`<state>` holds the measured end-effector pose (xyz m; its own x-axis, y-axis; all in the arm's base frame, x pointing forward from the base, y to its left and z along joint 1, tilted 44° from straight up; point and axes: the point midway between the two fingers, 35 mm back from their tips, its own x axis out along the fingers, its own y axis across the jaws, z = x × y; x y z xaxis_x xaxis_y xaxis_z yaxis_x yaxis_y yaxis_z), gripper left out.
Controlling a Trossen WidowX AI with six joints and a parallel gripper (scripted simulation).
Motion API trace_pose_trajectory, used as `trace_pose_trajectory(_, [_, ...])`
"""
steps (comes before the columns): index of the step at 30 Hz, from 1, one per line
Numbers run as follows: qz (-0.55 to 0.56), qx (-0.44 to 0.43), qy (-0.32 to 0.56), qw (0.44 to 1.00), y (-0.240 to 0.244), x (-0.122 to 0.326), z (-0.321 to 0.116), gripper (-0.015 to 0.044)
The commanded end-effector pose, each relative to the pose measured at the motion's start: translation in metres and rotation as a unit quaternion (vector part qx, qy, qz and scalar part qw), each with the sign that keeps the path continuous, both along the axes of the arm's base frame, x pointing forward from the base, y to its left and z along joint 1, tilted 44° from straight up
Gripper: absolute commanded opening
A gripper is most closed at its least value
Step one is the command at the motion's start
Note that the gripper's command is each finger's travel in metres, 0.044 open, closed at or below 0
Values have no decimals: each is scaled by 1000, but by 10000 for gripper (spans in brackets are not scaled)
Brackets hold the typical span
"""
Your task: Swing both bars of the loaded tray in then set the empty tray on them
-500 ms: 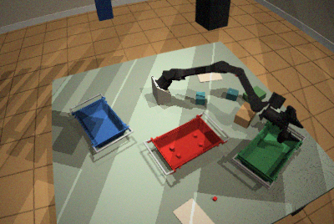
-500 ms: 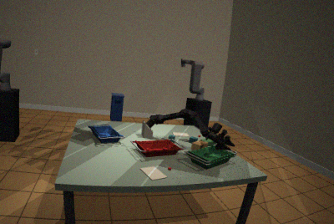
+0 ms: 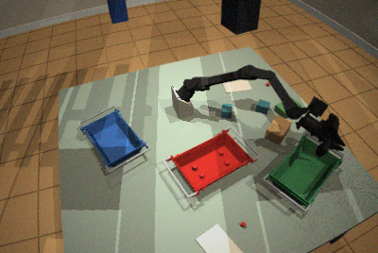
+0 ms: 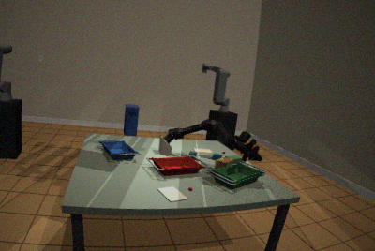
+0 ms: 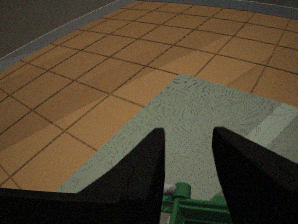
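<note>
The red tray (image 3: 223, 175) (image 4: 177, 166) holds several small red blocks. Its left wire bar (image 3: 176, 177) and right wire bar (image 3: 245, 141) stand out past its ends. A green tray (image 3: 302, 173) (image 4: 236, 174) (image 5: 205, 207) to the right looks empty, as does a blue tray (image 3: 113, 140) (image 4: 119, 150) at the left. My gripper (image 3: 332, 149) (image 4: 259, 154) (image 5: 188, 136) is over the far end of the green tray. It is partly open, with a narrow gap and nothing seen held. A bit of the tray's green rim (image 5: 169, 189) shows beside the left finger; the rest is hidden.
An orange block (image 3: 279, 129) stands between the arm and the green tray. Two teal cubes (image 3: 227, 110) (image 3: 263, 106) and a flat green object (image 3: 282, 108) lie farther back. A pale card (image 3: 214, 240) and a small red piece (image 3: 243, 225) lie at the front.
</note>
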<state>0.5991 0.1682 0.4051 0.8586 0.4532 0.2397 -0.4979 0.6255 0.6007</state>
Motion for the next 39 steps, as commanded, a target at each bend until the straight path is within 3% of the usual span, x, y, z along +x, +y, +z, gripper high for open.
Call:
trace_pose_trajectory(1, [-6, 4, -19, 1000, -41, -17, 52, 84])
trace_pose_trajectory(3, [-6, 4, -18, 1000, -47, -20, 59, 84])
trace_pose_trajectory(4, [-13, -2, -5, 1000, -37, -7, 31, 84])
trace_pose_trajectory(12, [-4, -132, 157, 979, -74, -15, -71, 84])
trace_pose_trajectory(17, [33, -197, 283, 938, -105, -54, -145, 84])
trace_pose_trajectory(24, [125, -230, 431, 864, -133, -142, -221, 84])
trace_pose_trajectory(31, [244, -193, 527, 791, -137, -242, -254, 84])
trace_pose_trajectory(39, [254, -186, 534, 785, -136, -251, -256, 84])
